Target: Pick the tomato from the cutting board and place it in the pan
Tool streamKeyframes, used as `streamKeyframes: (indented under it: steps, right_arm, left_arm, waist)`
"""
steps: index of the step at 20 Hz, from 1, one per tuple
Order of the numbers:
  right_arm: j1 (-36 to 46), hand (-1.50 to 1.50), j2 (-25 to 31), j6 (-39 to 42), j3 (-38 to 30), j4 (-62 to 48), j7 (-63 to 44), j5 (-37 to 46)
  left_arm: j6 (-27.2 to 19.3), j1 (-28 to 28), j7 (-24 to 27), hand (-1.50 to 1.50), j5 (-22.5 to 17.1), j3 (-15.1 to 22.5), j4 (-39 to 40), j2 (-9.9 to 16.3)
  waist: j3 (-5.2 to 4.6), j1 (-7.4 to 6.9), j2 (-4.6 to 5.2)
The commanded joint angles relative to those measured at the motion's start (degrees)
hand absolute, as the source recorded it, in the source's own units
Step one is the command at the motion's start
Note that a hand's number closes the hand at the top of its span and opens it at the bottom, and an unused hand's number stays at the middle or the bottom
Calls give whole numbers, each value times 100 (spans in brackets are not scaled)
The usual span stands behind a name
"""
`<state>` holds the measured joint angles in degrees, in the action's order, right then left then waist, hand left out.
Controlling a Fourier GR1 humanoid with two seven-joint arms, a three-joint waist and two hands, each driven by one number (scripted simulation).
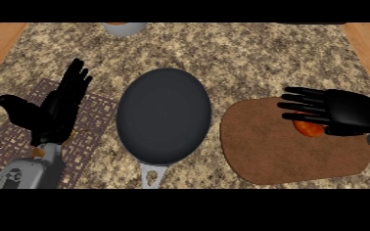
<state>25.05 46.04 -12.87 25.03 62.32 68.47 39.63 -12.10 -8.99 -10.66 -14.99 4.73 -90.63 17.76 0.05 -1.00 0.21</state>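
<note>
Because the tomato (309,128) lies on the cutting board (289,147) just under your right hand (339,111), whose fingers are spread and not yet closed round it, the pan (164,115) waits to that hand's left, while your left hand (61,105) rests open beyond.

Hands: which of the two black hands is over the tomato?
The right hand, at the view's right, reaches in over the tomato on the cutting board. The left hand rests open, fingers up, over the woven mat left of the pan.
</note>
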Motion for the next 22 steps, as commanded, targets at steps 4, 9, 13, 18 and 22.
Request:
streamKeyframes:
  steps: [4, 9, 13, 18, 22]
  right_arm:
    - [232, -150, -268, -79, 176, -391, 947, 245]
    - [6, 150, -277, -408, 373, -53, 1189, 215]
    - [337, 150, -661, -440, 477, -418, 1160, 250]
    - [74, 150, -646, -503, 533, -320, 1310, 69]
    - [380, 150, -1368, 464, 887, 60, -1016, 339]
  left_arm:
    - [185, 7, 91, 0, -58, -145, 145, -55]
    - [156, 103, 20, 0, -66, -238, -39, -16]
    - [332, -41, 7, 0, -74, -282, 114, 87]
    - [82, -100, -149, 0, 48, -283, -66, -23]
    - [103, -30, -81, 0, 157, -210, -1, -76]
  waist:
    - [-4, 35, -2]
    - [0, 40, -12]
    - [5, -59, 26]
    - [6, 2, 4]
    - [-13, 33, -29]
